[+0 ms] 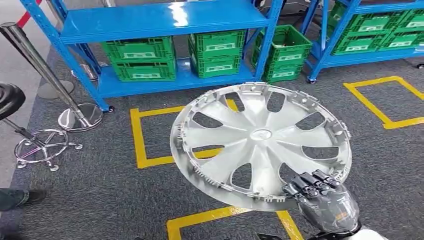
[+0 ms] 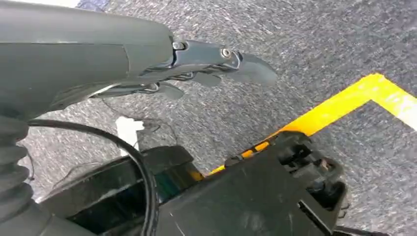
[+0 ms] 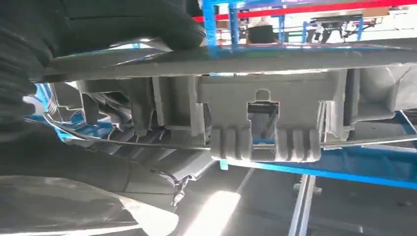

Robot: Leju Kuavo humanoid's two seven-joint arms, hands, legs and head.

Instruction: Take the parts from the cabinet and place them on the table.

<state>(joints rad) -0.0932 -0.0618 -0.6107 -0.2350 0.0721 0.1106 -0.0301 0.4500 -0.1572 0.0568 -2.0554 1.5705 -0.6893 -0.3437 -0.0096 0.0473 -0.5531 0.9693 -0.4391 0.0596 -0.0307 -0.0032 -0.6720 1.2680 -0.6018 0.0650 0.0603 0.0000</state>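
Clearly the right hand is gripping the silver wheel cover by its near rim, fingers curling over the edge closest to the robot's body, so the whole disc is reaching forward and to the left of that hand, out over the grey carpet and its yellow floor markings. In the right wrist view the rim and its clip tabs are lying pressed between the thumb on one face and the fingers on the other, which reads as a firm pinch at a single point on the edge. The disc is tilting, its far edge sitting higher in the head view, towards the blue shelving with its green crates.

The left hand is hanging low over the carpet, fingers apart and holding nothing, well away from the cover. No counter is showing ahead, so I judge the carry is in progress and a turn is needed before setting down. Because the hold is off-centre, the cover's weight is levering against the grip; the free left hand could steady the opposite rim.
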